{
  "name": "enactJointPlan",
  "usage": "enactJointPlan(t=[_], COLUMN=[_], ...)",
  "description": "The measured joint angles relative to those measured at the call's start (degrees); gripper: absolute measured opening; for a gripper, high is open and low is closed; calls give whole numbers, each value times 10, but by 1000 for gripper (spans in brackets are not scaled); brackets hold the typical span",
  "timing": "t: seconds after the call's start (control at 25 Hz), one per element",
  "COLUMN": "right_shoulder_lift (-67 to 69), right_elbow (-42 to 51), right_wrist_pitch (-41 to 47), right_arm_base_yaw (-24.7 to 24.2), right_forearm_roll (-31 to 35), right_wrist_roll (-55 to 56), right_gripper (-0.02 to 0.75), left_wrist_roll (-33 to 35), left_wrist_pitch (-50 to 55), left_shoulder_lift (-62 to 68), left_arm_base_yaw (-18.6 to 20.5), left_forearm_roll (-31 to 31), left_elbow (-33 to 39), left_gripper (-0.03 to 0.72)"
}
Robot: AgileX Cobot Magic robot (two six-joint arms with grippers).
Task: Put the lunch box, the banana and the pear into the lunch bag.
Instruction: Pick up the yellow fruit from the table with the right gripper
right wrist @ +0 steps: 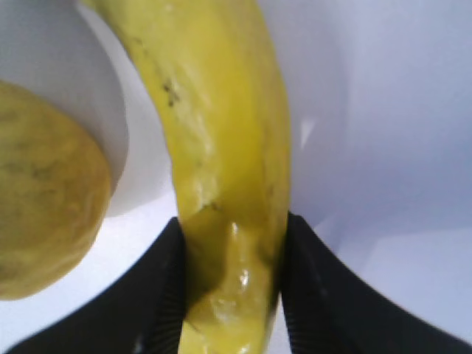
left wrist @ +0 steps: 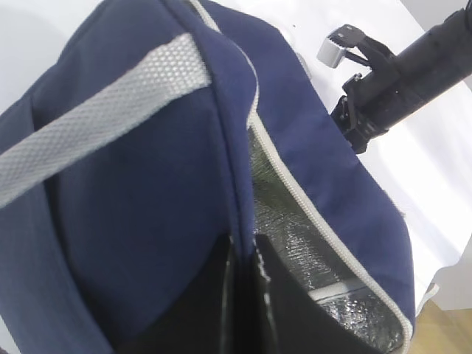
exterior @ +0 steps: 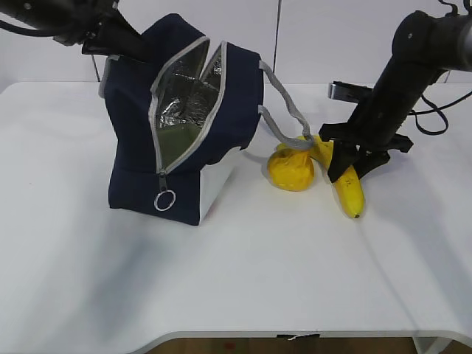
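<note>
You have a white table [exterior: 236, 280] carrying everything. On its left half sits the lunch bag [exterior: 140, 177], navy with a white lower panel, resting on its base and leaning back, zipper open toward you. Just right of it the pear [exterior: 291, 171] lies on the tabletop under a grey handle loop, with the banana [exterior: 349, 193] beside it, dark tip pointing toward the front edge.

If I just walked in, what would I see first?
The big navy lunch bag on the left, gaping open with its shiny silver lining showing; the left claw pinches its top edge. To its right, on the white table, the right claw squeezes the yellow banana, right beside the lumpy pear.
</note>
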Motion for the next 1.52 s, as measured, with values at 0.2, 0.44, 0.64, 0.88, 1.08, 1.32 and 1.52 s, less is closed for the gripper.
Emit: enactJointPlan(t=[0.2,0.44,0.64,0.88,1.08,1.32,1.52], right_shoulder_lift=[1,-3,-50,-126,-157,-158,-156], right_elbow=[-8,-76,-112,-123,-124,-125,-125], right_wrist_pitch=[4,15,24,31,32,32,32], right_arm_base_yaw=[0,-2,-20,-32,-30,-19,18], right_forearm_roll=[-6,-20,-22,17,161,302,350], right_wrist_roll=[-1,-2,-2,-6,-46,-84,-98], right_gripper=[283,282,282,282,281,281,281], left_wrist_roll=[0,0,1,1,1,1,1], left_wrist_pitch=[0,0,1,1,1,1,1], left_shoulder_lift=[0,0,0,0,0,0,0], left_arm_base_yaw=[0,0,0,0,0,0,0], left_forearm_roll=[0,0,0,0,-1,-1,-1], left_elbow=[0,0,0,0,0,0,0], left_gripper=[-1,-1,-1,-1,-1,-1,-1])
